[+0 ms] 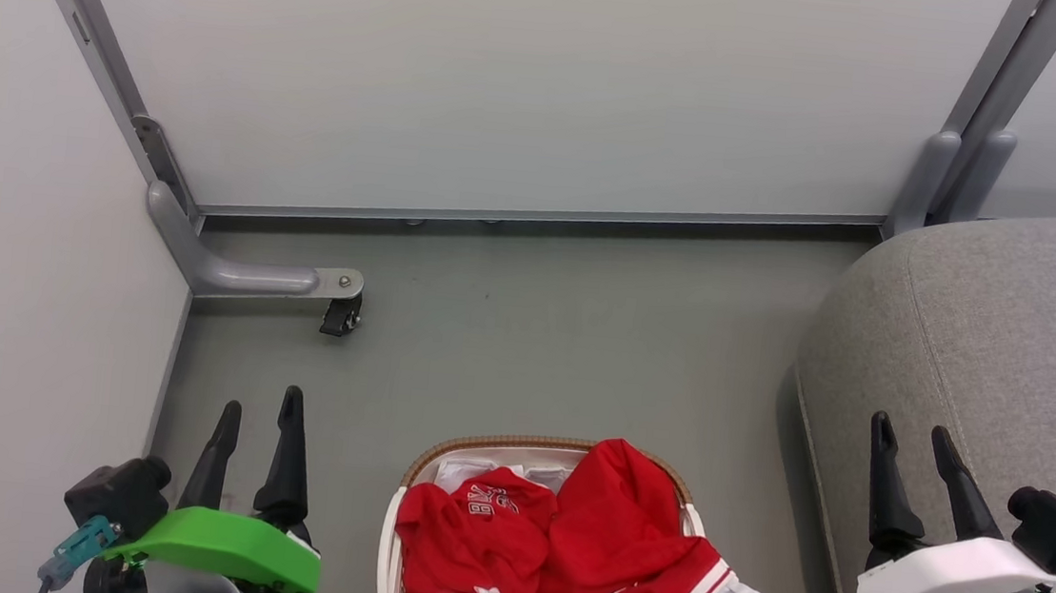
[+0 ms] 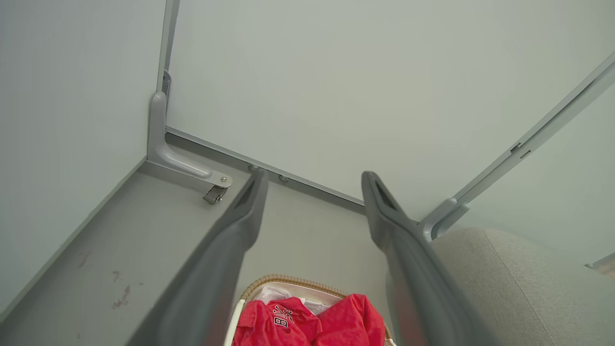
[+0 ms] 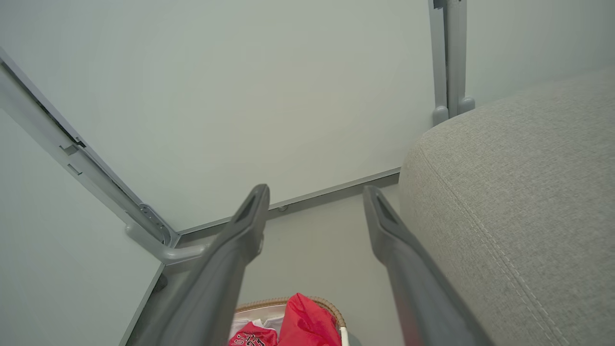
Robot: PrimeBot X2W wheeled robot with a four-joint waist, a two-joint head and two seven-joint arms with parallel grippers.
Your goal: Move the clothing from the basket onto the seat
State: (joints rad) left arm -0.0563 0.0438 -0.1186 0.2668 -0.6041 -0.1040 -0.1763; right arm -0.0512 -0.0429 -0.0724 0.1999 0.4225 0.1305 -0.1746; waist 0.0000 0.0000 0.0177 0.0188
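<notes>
The left hand (image 1: 263, 399) is spread, its two long dark fingers apart with nothing between them. It points up and away over the floor (image 1: 534, 335) to the left of the basket (image 1: 496, 442), clear of its rim, and a green cover sits at its wrist. The right hand (image 1: 910, 426) is spread and empty too, on the right of the basket. Its fingers are seen against the seat (image 1: 1013, 329), and its wrist cover is white. Neither hand touches the basket or what it holds.

The clothing (image 1: 564, 539) lies in the basket as two bright red garments crumpled together. The one on the basket's left side shows white lettering and a white band at its edge. The one on the right is heaped higher, has white stripes, white trim and a small white logo, and spills over the basket's right rim. At the basket's far end a bit of white liner (image 1: 465, 471) shows under the brown woven rim.

The grey seat, with its rounded edge and stitched seam, rises to the right of the basket across a strip of floor. Beyond the basket stands a pale wall panel (image 1: 508, 85). Off to its far left is a small black caster (image 1: 340, 315) on a grey bracket.
</notes>
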